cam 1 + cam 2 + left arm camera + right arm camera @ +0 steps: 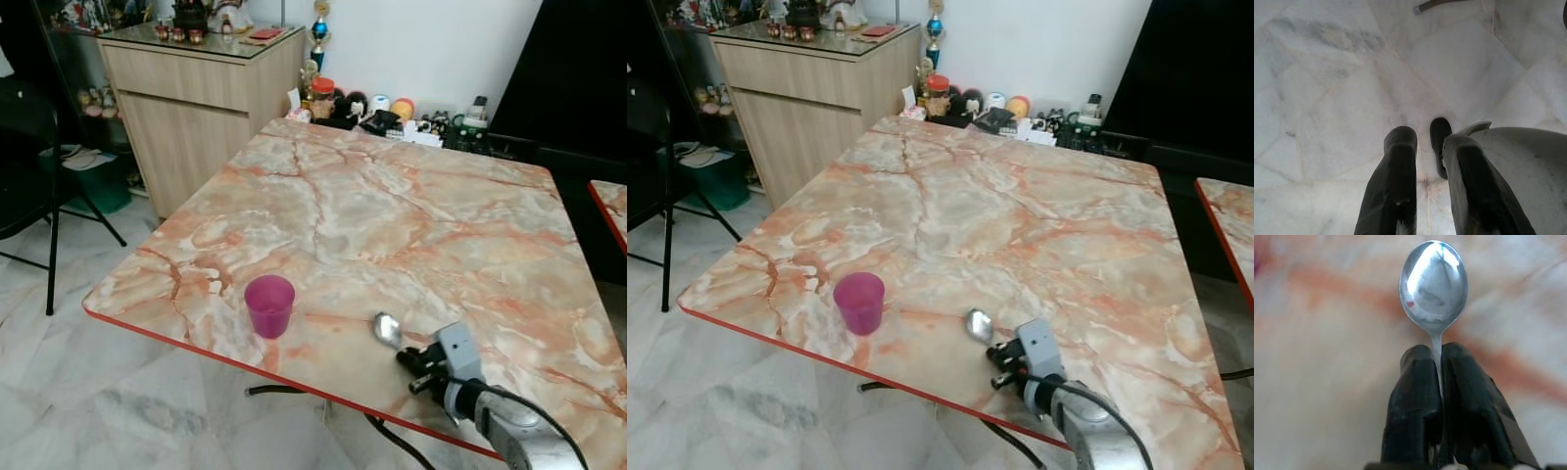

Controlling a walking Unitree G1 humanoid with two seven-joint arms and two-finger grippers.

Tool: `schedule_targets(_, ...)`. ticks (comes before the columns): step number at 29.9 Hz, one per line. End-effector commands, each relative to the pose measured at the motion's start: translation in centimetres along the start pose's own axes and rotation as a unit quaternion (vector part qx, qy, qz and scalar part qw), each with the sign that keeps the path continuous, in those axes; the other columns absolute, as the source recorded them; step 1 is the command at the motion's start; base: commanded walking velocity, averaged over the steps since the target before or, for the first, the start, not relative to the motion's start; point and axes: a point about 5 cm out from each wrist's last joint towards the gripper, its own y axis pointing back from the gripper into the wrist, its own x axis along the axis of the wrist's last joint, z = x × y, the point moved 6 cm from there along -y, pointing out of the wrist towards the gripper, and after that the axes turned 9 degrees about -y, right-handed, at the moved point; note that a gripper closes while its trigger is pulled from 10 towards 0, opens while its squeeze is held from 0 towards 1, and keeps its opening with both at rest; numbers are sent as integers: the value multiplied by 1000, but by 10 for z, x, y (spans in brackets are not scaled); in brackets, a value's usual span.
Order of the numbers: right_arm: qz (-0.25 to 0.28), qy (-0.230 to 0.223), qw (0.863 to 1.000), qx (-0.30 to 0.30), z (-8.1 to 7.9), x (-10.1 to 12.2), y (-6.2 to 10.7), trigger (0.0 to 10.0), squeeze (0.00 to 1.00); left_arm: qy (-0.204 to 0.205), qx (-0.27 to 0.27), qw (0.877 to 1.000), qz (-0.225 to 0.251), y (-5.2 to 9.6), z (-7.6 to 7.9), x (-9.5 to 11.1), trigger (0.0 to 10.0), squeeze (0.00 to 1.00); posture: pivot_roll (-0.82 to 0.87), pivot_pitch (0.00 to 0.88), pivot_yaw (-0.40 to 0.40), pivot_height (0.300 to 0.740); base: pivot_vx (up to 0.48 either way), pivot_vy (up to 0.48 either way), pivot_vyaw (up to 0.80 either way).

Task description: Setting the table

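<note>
Far left, our left gripper (1425, 161) hangs idle over the pale floor (1327, 98), its fingers a little apart and holding nothing.

On the desk (392, 206), a pink cup (268, 305) stands upright near the near edge, left of centre. It sits close enough to that red-trimmed edge that a careless sweep could knock it off.

Right of the cup, the spoon (387, 329) is held in our right gripper (416, 364), clamped on the thin handle, with the bowl pointing toward the cup. We cannot tell if the bowl touches the desk or hovers just above it.

The grip is narrow and close to the bowl, so we judge the spoon could pivot or slip if we lower it at a slant. Letting go too high could make it bounce toward the near edge.
</note>
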Motion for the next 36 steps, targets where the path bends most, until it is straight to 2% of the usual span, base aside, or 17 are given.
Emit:
schedule_targets(1, 52, -15, 999, -2, 0, 34, 3, 10000, 0, 2, -6, 1000, -10, 2, 1, -6, 10000, 0, 105, 75, -44, 740, 0, 0, 0)
schedule_targets(5, 76, -28, 997, -9, -2, 59, 6, 10000, 0, 2, -7, 1000, -10, 2, 1, -6, 10000, 0, 105, 74, -44, 740, 0, 0, 0)
schedule_targets(7, 78, -32, 996, -11, -2, 62, 6, 10000, 0, 2, -7, 1000, -10, 2, 1, -6, 10000, 0, 105, 74, -44, 740, 0, 0, 0)
schedule_targets(10, 110, -22, 992, -58, 9, 82, 10, 10000, 0, 2, -8, 1000, -10, 2, 1, -6, 10000, 0, 104, 75, -45, 740, 0, 0, 0)
schedule_targets(11, 110, -22, 992, -58, 9, 82, 10, 10000, 0, 2, -8, 1000, -10, 2, 1, -6, 10000, 0, 104, 75, -45, 740, 0, 0, 0)
schedule_targets(12, 169, 7, 977, -131, 27, 106, 20, 10000, 0, 0, -5, 1000, -10, 2, 1, -6, 10000, 0, 99, 77, -45, 740, 0, 0, 0)
schedule_targets(13, 191, 23, 969, -154, 32, 113, 24, 10000, 0, -1, -4, 1000, -10, 2, 1, -6, 10000, 0, 99, 77, -45, 740, 0, 0, 0)
schedule_targets(14, 210, 17, 964, -165, 35, 118, 27, 10000, 0, -3, -2, 1000, -10, 2, 1, -6, 10000, 0, 101, 77, -46, 740, 0, 0, 0)
schedule_targets(17, 230, -7, 959, -164, 36, 115, 30, 10000, 0, -4, 0, 1000, -9, 2, 0, -6, 10000, 0, 107, 78, -47, 740, 0, 0, 0)
schedule_targets(19, 246, 26, 956, -158, 31, 111, 34, 10000, 0, -4, 8, 1000, -6, 2, -3, -5, 10000, 0, 103, 79, -46, 740, 0, 0, 0)
schedule_targets(20, 249, 30, 955, -159, 31, 111, 35, 10000, 0, -5, 9, 1000, -7, 2, -4, -5, 10000, 0, 103, 79, -46, 740, 0, 0, 0)
schedule_targets(24, 259, 19, 950, -171, 37, 103, 39, 10000, 0, -8, 15, 1000, -8, 3, -8, -5, 10000, 0, 99, 81, -44, 740, 0, 0, 0)
schedule_targets(27, 265, 14, 945, -189, 41, 86, 41, 10000, 0, -12, 30, 999, -4, 4, -16, -3, 10000, 0, 96, 80, -42, 740, 0, 0, 0)
schedule_targets(30, 265, 32, 943, -200, 43, 74, 41, 10000, 0, -9, 33, 999, 0, 3, -17, 0, 10000, 0, 101, 78, -44, 740, 0, 0, 0)
schedule_targets(33, 276, 23, 938, -206, 44, 74, 43, 10000, 0, -7, 33, 999, 5, 2, -17, 4, 10000, 0, 103, 73, -42, 740, 0, 0, 0)
schedule_targets(36, 302, 21, 931, -203, 44, 88, 47, 10000, 0, -15, 30, 999, 8, 2, -17, 5, 10000, 0, 92, 65, -39, 740, 0, 0, 0)
